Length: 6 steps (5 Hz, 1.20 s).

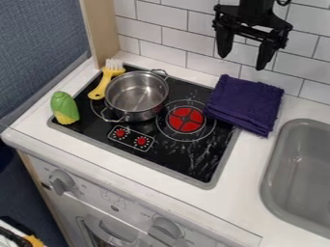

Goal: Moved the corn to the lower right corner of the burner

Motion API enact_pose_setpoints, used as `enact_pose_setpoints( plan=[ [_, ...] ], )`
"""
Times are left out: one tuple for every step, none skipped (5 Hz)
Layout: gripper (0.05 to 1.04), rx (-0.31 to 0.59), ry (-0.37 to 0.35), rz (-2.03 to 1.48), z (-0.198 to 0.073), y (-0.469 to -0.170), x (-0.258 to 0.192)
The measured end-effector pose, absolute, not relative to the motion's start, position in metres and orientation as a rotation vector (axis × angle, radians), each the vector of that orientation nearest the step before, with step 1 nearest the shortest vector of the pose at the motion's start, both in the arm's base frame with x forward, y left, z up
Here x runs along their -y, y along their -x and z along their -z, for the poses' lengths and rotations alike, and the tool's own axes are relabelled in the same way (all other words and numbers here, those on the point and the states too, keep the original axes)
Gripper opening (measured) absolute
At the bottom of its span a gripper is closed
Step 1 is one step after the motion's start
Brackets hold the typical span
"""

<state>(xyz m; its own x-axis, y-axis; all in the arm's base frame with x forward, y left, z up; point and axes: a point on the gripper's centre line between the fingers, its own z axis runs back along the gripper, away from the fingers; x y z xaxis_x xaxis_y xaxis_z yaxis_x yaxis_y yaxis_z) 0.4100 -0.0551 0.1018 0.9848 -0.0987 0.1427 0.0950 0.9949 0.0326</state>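
At the top right of the view the gripper [245, 54] hangs in front of the tiled wall, above the purple cloth. It is open, its two fingers wide apart with nothing between them. The corn [64, 108], a toy with green husk and a yellow lower end, is at the left corner of the black stovetop [187, 161], far to the left of the gripper. A red burner [185, 119] with white rings lies right of the pot.
A metal pot [136, 95] with two handles stands on the left part of the stovetop. Behind it is a yellow brush [105, 81]. The folded purple cloth [245, 102] overlaps the stovetop's right edge. A grey sink [300, 169] is at the right.
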Motion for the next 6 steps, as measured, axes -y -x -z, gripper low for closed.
enact_pose_setpoints(
  plan=[
    [0.999,0.106,-0.024,0.099,-0.087,-0.406,0.055],
    [0.999,0.068,0.001,0.057,-0.082,-0.377,0.014],
    [0.999,0.129,-0.058,0.042,-0.108,-0.340,-0.041],
    [0.999,0.126,-0.117,0.096,-0.115,-0.301,-0.084],
    [0.999,0.080,-0.159,0.022,-0.112,-0.259,-0.136],
    [0.999,0.037,-0.150,-0.077,-0.101,-0.233,-0.181]
  ],
)
